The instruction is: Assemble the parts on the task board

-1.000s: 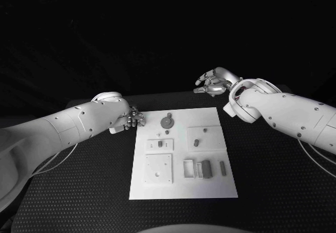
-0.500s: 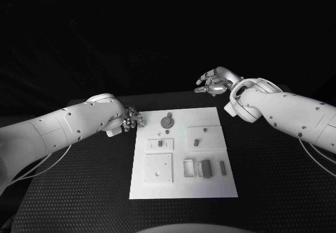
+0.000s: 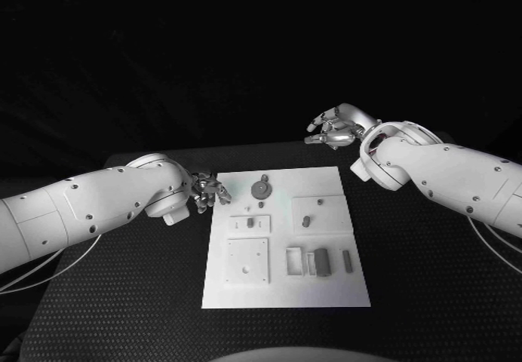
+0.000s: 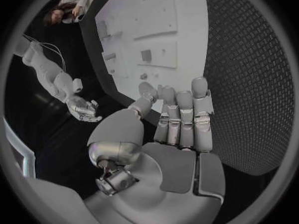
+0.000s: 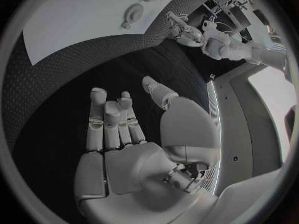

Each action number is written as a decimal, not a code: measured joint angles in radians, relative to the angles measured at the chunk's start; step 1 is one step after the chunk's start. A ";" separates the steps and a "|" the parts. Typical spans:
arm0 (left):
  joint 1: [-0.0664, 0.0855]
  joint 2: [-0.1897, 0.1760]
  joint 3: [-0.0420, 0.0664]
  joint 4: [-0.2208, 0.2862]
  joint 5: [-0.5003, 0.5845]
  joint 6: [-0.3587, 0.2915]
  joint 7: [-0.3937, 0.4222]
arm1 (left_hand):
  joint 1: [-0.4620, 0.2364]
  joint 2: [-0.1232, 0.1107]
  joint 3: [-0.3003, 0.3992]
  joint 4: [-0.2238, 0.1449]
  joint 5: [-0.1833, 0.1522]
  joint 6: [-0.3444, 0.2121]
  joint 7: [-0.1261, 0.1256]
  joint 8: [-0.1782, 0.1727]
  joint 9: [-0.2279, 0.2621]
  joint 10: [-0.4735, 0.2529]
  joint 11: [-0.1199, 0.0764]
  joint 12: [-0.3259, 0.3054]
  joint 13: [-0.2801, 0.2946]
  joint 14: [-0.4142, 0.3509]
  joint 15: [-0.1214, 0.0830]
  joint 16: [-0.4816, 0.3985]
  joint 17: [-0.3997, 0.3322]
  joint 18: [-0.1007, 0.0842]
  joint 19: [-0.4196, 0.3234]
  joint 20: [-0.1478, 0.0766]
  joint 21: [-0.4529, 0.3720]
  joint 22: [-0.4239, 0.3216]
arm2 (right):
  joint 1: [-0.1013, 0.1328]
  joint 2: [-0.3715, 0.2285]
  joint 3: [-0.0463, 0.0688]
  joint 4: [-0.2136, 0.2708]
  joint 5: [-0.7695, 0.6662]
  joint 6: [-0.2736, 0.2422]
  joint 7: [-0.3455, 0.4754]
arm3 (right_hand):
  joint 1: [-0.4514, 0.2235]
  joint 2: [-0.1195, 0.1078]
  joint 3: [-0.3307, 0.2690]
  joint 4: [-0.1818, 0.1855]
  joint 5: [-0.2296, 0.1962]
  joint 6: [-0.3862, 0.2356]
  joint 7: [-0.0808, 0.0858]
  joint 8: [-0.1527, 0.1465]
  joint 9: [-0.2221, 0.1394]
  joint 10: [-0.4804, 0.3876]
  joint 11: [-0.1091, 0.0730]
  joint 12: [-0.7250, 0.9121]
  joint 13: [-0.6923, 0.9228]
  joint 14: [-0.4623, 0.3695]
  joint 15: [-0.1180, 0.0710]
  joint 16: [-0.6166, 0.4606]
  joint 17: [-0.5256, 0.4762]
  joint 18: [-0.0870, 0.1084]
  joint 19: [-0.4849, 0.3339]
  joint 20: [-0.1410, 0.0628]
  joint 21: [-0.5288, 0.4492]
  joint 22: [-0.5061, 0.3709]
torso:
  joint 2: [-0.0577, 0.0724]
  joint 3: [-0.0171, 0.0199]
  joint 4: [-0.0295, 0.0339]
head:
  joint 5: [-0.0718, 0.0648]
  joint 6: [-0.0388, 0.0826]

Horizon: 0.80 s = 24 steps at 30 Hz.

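Task board [image 3: 285, 294] lies mid-frame on the black surface [image 3: 120, 302], small parts [image 3: 317, 263] on it. Left hand [image 3: 208, 188] at the board's upper-left corner, fingers nearly closed. Right hand [image 3: 334, 126] upper right (off the board), spread, empty.

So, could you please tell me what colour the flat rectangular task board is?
White, seen best in the head view: the flat rectangular task board on the black table.

Left hand [image 3: 209, 188] edged toward task board [image 3: 285, 298], left hand higher
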 measured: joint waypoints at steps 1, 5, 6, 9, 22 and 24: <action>0.000 -0.003 -0.002 0.010 0.002 -0.005 -0.002 | 0.000 0.000 0.000 0.000 -0.001 0.000 0.000 0.000 0.000 0.000 0.000 0.000 0.000 0.000 0.000 0.000 0.000 0.000 0.000 0.000 0.000 0.000 | 0.000 -0.001 0.000 0.000 0.000 0.000 0.000 | 0.000 0.000 0.000 0.000 0.000 0.000 0.000 0.000 0.000 0.000 0.000 0.000 0.000 0.000 0.000 0.000 0.000 0.000 0.000 0.000 0.000 0.000 | 0.000 -0.0001 0.0000 | 0.000 0.000; -0.001 -0.016 -0.022 0.046 0.009 -0.022 -0.007 | 0.001 -0.001 0.000 0.000 -0.003 0.004 0.000 0.000 0.000 0.003 -0.003 0.000 0.000 0.003 -0.001 0.000 0.000 0.000 0.002 0.001 0.000 0.000 | 0.000 -0.002 0.000 0.001 0.000 0.001 0.000 | 0.000 0.000 0.000 0.000 0.000 0.000 -0.001 0.000 0.000 0.000 0.000 0.000 -0.001 0.000 0.000 0.000 0.000 0.000 0.000 0.000 0.000 0.000 | 0.001 -0.0002 -0.0003 | 0.000 -0.002; -0.003 -0.018 -0.025 0.052 0.009 -0.026 -0.009 | 0.001 -0.001 0.000 0.000 -0.003 0.004 0.000 0.000 0.000 0.003 -0.003 0.000 0.000 0.004 0.000 0.000 -0.001 0.000 0.002 0.001 0.000 0.000 | 0.000 -0.002 0.000 0.001 0.000 0.001 0.000 | 0.000 0.000 0.000 0.000 0.000 0.001 -0.001 0.000 0.000 0.000 0.000 0.000 -0.001 0.000 0.000 0.000 0.000 0.000 0.000 0.000 0.000 0.000 | 0.001 -0.0002 -0.0003 | 0.000 -0.003; -0.004 -0.020 -0.031 0.065 0.010 -0.038 -0.014 | 0.002 -0.003 0.000 0.000 0.000 0.004 0.000 0.000 0.000 0.004 -0.004 0.000 0.000 0.004 0.000 0.000 -0.001 0.000 0.002 0.001 0.000 0.000 | 0.000 -0.002 0.000 0.001 0.001 0.001 0.000 | 0.000 0.000 0.000 0.000 0.000 0.001 -0.001 0.000 0.000 0.000 0.000 0.000 -0.001 0.000 0.000 0.000 0.000 0.000 0.000 0.000 0.000 0.000 | 0.002 -0.0009 -0.0003 | 0.000 -0.004; -0.012 0.002 -0.081 0.080 -0.006 -0.065 -0.032 | -0.005 -0.010 0.003 0.004 0.001 0.013 -0.005 0.000 0.000 0.013 -0.005 0.000 0.003 0.011 -0.004 0.004 -0.001 0.000 0.011 -0.003 0.001 0.000 | 0.000 -0.001 0.000 0.001 0.001 0.002 0.000 | 0.000 0.000 0.000 0.000 0.000 -0.001 0.000 0.000 0.000 0.000 0.000 0.000 -0.001 0.000 0.000 0.000 0.000 0.000 0.000 0.000 0.000 0.000 | 0.003 -0.0008 -0.0019 | 0.002 -0.011; -0.014 0.005 -0.082 0.080 -0.009 -0.068 -0.033 | -0.007 -0.012 0.003 0.004 0.001 0.016 -0.005 0.000 0.000 0.016 -0.009 0.000 0.004 0.013 -0.005 0.004 -0.001 0.000 0.012 -0.002 0.001 0.000 | 0.000 -0.001 0.000 0.001 0.001 0.002 0.000 | 0.000 0.000 0.000 0.000 0.000 -0.001 0.000 0.000 0.000 0.000 0.000 0.000 -0.001 0.000 0.000 0.000 0.000 0.000 0.000 0.000 0.000 0.000 | 0.003 -0.0003 -0.0019 | 0.002 -0.012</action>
